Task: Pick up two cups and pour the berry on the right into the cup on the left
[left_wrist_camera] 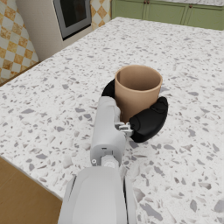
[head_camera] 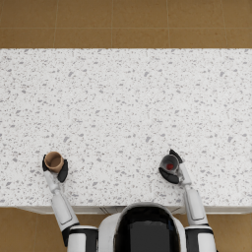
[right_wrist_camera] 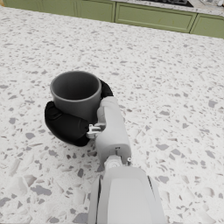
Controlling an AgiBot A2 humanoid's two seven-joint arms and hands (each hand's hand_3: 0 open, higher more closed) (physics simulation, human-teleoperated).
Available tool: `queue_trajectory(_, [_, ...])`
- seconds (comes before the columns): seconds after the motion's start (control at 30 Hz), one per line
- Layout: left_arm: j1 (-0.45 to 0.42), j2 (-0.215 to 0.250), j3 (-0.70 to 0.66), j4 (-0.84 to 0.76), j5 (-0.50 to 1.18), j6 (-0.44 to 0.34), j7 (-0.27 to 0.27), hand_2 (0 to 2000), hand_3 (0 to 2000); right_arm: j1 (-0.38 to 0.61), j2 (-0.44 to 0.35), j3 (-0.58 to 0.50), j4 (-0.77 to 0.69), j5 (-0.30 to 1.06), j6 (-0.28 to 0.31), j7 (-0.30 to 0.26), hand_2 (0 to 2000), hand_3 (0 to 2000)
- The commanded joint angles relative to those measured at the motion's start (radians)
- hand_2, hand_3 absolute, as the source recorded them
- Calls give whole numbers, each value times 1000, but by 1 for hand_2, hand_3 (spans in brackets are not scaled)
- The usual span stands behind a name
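From above, my left hand (head_camera: 60, 170) wrapped the tan cup (head_camera: 53, 160) near the counter's (head_camera: 123, 98) front edge, well apart from my right hand (head_camera: 172, 173), which wrapped the grey cup (head_camera: 169, 164) holding the berry (head_camera: 170, 167).

My left wrist view showed that cup upright and empty.

My right wrist view hid the berry; I judged both cups should lift level before tipping.

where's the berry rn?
Head view: the berry sits inside the grey cup, gripped by the right hand near the speckled counter's front edge; the tan cup is far off to its left.
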Motion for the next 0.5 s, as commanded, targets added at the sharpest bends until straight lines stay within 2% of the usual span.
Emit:
queue_trajectory(0.03, [4, -1, 14, -23, 0, -4, -1, 2000, 1280, 20, -8, -1, 11, 0, 13, 1, 2000, 1280])
queue_trajectory(0.13, [7, 1, 33, -52, 0, -9, -2, 2000, 1280, 7, -10, 1, 55, 0, 12, 3, 2000, 1280])
queue_trajectory(0.23, [-20, 21, 66, -192, 0, -14, 0, 2000, 1280, -11, -10, -3, 145, 0, -6, 11, 2000, 1280])
queue_trajectory(0.43, [-19, 24, 212, -305, 0, -21, 0, 2000, 1280, 18, -32, -5, 287, 0, -23, 11, 2000, 1280])
queue_trajectory(0.5, [-19, 25, 272, -346, 63, -20, 0, 2000, 1280, 31, -40, -11, 310, 63, -26, 11, 2000, 1280])
